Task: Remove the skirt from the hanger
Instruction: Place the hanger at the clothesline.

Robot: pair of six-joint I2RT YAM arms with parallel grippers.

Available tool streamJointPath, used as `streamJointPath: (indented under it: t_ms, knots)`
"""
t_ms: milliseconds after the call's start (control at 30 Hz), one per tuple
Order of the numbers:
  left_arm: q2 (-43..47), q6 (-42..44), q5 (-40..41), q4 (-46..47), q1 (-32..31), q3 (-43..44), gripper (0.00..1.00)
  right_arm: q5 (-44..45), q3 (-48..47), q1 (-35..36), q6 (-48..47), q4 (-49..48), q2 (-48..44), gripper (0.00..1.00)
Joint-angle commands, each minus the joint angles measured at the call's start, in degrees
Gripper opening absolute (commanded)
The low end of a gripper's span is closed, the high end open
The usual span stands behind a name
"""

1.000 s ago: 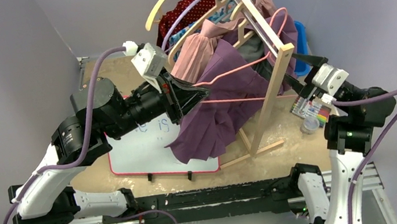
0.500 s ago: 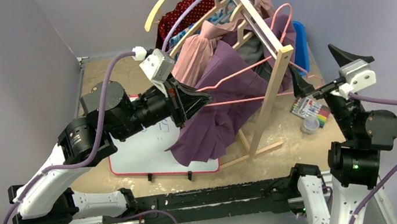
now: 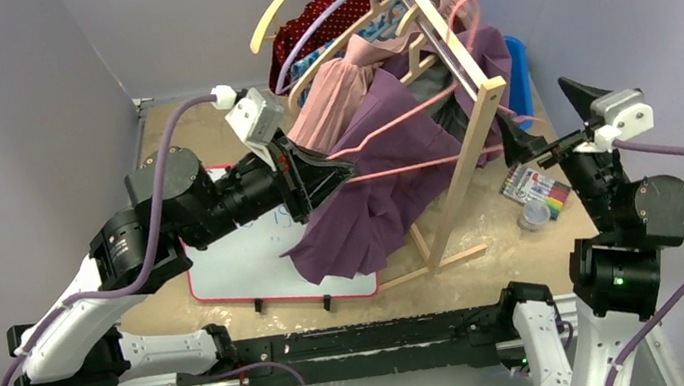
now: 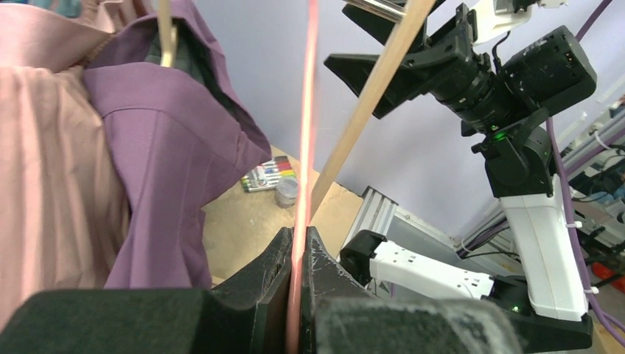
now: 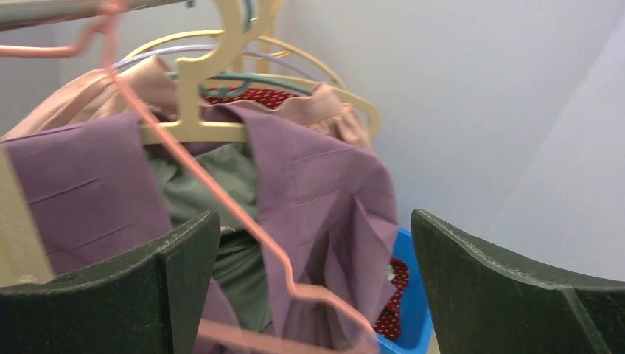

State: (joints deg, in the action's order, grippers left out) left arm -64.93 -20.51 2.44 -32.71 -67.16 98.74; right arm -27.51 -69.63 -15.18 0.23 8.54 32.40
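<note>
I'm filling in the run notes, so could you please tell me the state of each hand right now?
Left hand: closed on the pink hanger.
Right hand: open, gripping nothing.

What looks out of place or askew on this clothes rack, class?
The pink hanger: the left gripper clamps its wire and it juts sideways from the wooden rack, unlike the other hangers, with the purple skirt sagging crookedly behind it over the whiteboard.

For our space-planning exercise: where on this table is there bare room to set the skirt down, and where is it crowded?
Bare: far-left table behind the whiteboard; near strip before the rack. Crowded: under the skirt, around the markers.
</note>
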Motion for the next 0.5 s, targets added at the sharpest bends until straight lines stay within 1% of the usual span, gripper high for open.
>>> streamJointPath:
  t_ms: [0,133,233,400,467]
  knots:
    - [0.14,-1.81,4.68,-0.04,0.36,4.31,0.00,-14.21,-0.27,-0.46,2.52,-4.12,0.51,0.99]
    - [-3.12,-2.02,3.32,3.26,0.38,6.73,0.00,-14.80,5.04,-0.46,11.82,-5.35,-2.04,0.99]
    - [-6.22,-0.63,1.46,2.66,0.37,10.66,0.00,-17.54,5.62,-0.26,14.38,-3.69,-2.09,0.99]
    - [-8.55,0.89,1.08,1.56,0.36,14.43,0.00,-10.41,2.27,-0.11,17.64,2.27,-2.21,0.99]
    - [-9.83,1.21,0.13,0.83,0.36,15.86,0.00,-9.28,1.74,-0.11,18.61,2.39,-2.63,0.99]
